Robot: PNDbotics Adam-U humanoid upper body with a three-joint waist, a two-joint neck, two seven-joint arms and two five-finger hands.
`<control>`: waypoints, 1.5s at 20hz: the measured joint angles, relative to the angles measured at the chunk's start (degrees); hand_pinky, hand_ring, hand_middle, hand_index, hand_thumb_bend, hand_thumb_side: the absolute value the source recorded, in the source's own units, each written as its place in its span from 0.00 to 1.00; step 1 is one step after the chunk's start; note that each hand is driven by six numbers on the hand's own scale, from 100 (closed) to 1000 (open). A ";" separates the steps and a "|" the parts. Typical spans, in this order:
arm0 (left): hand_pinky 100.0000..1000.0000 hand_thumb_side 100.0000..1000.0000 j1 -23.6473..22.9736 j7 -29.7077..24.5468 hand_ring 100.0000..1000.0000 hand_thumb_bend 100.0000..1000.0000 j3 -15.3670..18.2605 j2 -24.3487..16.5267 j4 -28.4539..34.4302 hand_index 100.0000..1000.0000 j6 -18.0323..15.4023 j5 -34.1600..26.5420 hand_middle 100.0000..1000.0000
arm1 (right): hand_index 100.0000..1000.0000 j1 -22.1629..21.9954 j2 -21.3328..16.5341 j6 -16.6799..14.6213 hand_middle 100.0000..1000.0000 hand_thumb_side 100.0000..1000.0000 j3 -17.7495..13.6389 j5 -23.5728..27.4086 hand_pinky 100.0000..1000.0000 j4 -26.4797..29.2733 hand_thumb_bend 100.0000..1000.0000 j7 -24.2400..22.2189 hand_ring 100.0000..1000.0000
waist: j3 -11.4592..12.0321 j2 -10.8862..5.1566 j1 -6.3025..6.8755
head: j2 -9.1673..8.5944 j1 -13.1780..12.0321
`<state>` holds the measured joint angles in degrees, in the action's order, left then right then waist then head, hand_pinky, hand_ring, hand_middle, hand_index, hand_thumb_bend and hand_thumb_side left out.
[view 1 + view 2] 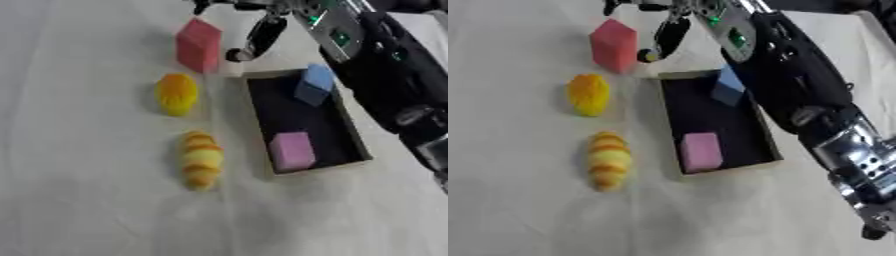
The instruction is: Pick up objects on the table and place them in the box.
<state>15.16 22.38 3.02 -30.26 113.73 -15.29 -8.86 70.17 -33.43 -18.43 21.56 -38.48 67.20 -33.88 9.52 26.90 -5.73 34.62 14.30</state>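
The right hand [262, 32] hangs with relaxed, empty fingers just beside the red block [199, 45], beyond the box [350, 131]. Blue cube [315, 84] and pink cube [291, 150] lie inside; the left hand is unseen.

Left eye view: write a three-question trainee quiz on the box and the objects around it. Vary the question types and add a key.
1. True or false: the box holds two blocks.
2. Which object lies nearest the right hand? A) red block B) yellow-orange fuzzy ball C) striped yellow-orange toy
3. Fill in: the pink block in the box lies nearer the camera; the ____ block leans at the far end.

Key: 1 true; 2 A; 3 blue.
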 measured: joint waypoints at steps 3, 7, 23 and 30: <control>0.66 0.62 0.04 0.01 0.67 0.00 0.00 0.00 0.00 0.77 0.01 0.19 0.62 | 0.90 0.25 0.00 -0.26 0.94 0.00 -0.02 -0.53 0.91 -0.03 0.33 -0.30 0.95 | 0.13 0.52 0.00 | -0.02 0.00; 0.66 0.62 0.07 0.06 0.67 0.00 0.00 0.00 0.00 0.77 0.06 0.31 0.62 | 0.90 0.51 0.04 -0.19 0.94 0.00 -0.42 -0.88 0.91 -0.02 0.33 0.49 0.95 | 0.41 0.69 0.00 | -0.42 -0.02; 0.66 0.62 0.57 0.23 0.67 0.00 -0.01 0.00 0.00 0.77 0.13 0.36 0.62 | 0.90 1.20 0.58 0.15 0.95 0.02 -1.06 -2.55 0.91 -0.87 0.33 1.96 0.95 | 1.61 1.57 -1.13 | -1.44 0.58; 0.66 0.62 1.09 0.45 0.67 0.00 -0.03 0.00 0.00 0.77 0.23 0.36 0.62 | 0.90 1.45 1.02 -1.14 0.95 0.05 -1.06 -3.94 0.91 -1.53 0.34 1.19 0.95 | 2.50 2.42 -1.84 | -1.91 1.12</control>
<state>16.25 22.84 2.99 -30.26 113.73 -15.06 -8.49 71.62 -32.41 -19.57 20.51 -42.42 65.67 -32.70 12.02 29.32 -7.56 32.71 15.42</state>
